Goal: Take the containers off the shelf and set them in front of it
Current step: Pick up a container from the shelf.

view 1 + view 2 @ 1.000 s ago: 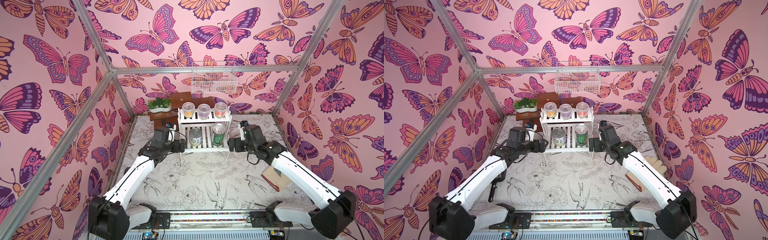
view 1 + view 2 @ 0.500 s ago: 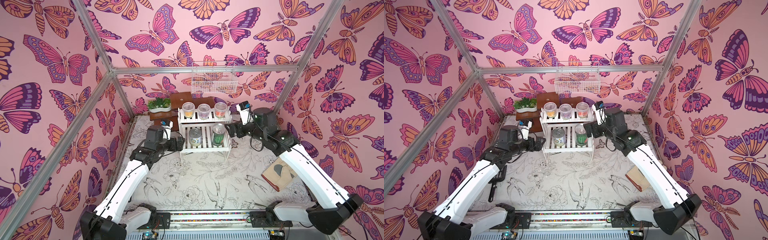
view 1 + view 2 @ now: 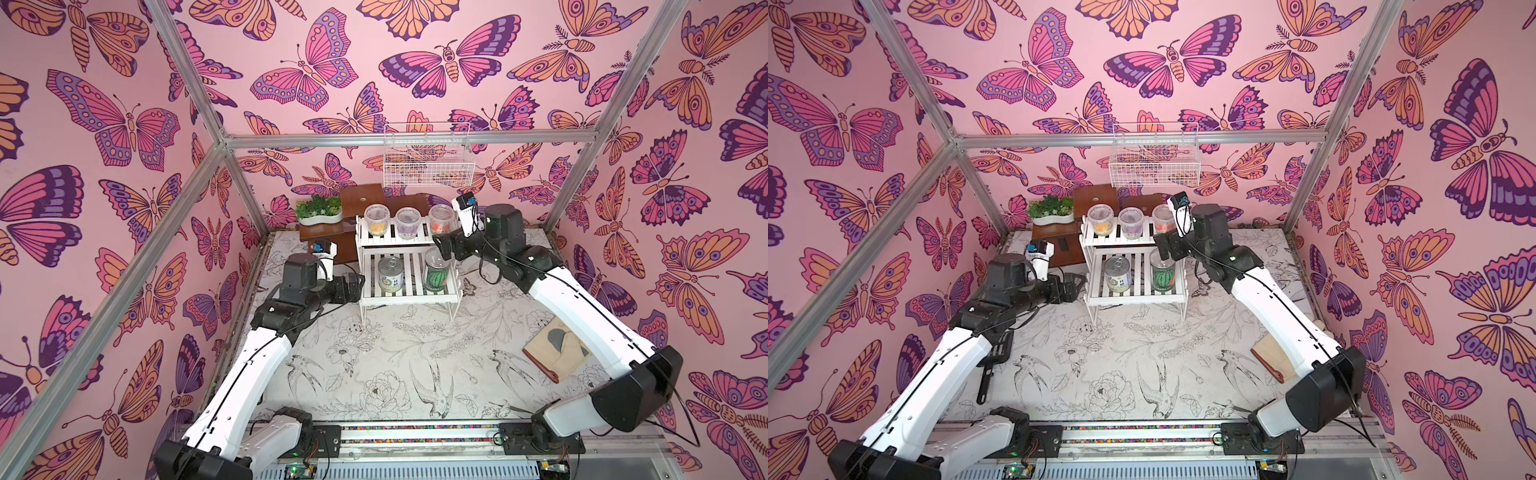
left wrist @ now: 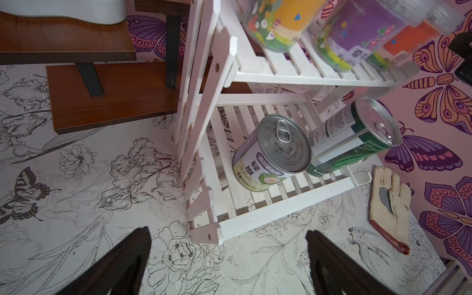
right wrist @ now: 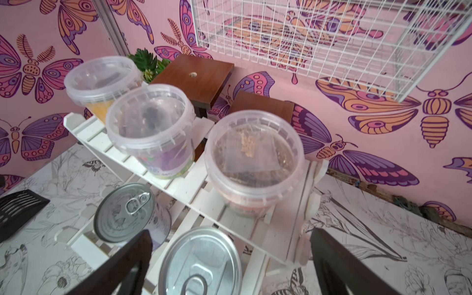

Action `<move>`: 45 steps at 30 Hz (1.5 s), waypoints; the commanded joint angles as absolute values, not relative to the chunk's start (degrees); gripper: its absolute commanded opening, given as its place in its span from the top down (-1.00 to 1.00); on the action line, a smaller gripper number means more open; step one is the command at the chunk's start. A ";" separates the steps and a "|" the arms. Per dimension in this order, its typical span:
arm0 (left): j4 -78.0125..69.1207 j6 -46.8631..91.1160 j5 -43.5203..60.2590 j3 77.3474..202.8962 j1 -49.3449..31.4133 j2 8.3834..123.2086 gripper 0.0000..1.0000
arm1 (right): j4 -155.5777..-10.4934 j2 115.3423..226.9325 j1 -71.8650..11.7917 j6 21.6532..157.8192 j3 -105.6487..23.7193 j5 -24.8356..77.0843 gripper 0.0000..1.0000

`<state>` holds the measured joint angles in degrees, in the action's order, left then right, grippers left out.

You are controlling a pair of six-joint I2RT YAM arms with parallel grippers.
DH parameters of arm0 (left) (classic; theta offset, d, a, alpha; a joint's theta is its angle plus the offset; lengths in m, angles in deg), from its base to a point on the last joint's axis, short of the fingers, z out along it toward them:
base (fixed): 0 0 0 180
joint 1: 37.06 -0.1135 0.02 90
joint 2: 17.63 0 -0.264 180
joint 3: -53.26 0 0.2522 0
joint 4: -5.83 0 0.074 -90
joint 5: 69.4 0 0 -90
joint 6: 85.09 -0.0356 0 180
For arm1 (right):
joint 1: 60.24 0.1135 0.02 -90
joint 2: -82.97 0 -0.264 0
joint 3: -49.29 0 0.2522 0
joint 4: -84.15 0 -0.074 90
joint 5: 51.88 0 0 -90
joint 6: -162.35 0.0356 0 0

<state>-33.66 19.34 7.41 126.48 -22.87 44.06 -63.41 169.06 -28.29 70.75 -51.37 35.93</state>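
In both top views the white two-tier shelf (image 3: 409, 298) (image 3: 1133, 296) stands at the back of the table. Its top tier holds three clear lidded cups: yellow (image 3: 377, 220), purple (image 3: 408, 222) and red-orange (image 3: 441, 219). On the lower tier stand a pale-labelled can (image 3: 391, 275) and a watermelon can (image 3: 437, 274). My left gripper (image 3: 361, 282) (image 4: 229, 245) is open beside the shelf's lower left corner, touching nothing. My right gripper (image 3: 440, 246) (image 5: 231, 245) is open at the top tier's right end, above the watermelon can's lid (image 5: 201, 263) and just short of the red-orange cup (image 5: 254, 158).
A brown stepped stand (image 3: 361, 199) with a white planter (image 3: 319, 210) sits behind the shelf on the left. A white wire basket (image 3: 428, 160) hangs on the back wall above. A beige glove (image 3: 557, 353) lies at the right, a black slotted tool (image 3: 994, 357) at the left.
My right gripper has risen from beside the lower tier to the top tier's right end. My left arm has drawn back slightly to the left. Both stay open.
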 commanded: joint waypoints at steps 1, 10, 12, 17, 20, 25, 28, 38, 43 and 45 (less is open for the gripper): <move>-33.34 19.68 5.92 125.14 -23.30 44.59 -1.00 | -67.05 171.01 -28.52 69.60 -54.34 36.90 -0.99; -32.31 19.52 6.18 124.23 -23.70 45.08 -1.00 | -69.51 175.95 -28.77 69.11 -57.47 38.54 -0.99; -32.26 19.65 6.10 124.23 -23.86 45.27 -1.00 | -69.89 176.82 -28.95 69.18 -58.19 38.61 -1.00; -32.27 19.54 6.04 124.07 -24.01 45.41 -1.00 | -69.63 179.01 -29.56 69.80 -60.46 38.61 -0.94; -32.20 19.54 6.05 123.98 -24.12 45.38 -1.00 | -69.97 179.73 -29.94 70.36 -60.90 38.85 -0.86; -32.28 19.54 5.94 123.88 -24.23 45.21 -1.00 | -69.67 180.52 -30.66 71.19 -61.40 36.99 -0.59; -32.29 19.55 5.84 123.71 -24.37 45.04 -1.00 | -69.46 180.63 -31.08 72.01 -61.29 35.57 -0.39; -32.33 19.85 5.66 123.44 -24.42 44.43 -1.00 | -69.12 179.75 -31.67 73.23 -60.54 32.90 0.11; -32.35 20.91 7.26 123.18 -24.43 43.25 -1.00 | -68.72 177.81 -31.70 74.09 -60.72 32.02 0.14; -32.36 20.83 7.17 123.09 -24.46 42.80 -1.00 | -68.24 176.22 -31.61 74.52 -60.43 31.45 0.15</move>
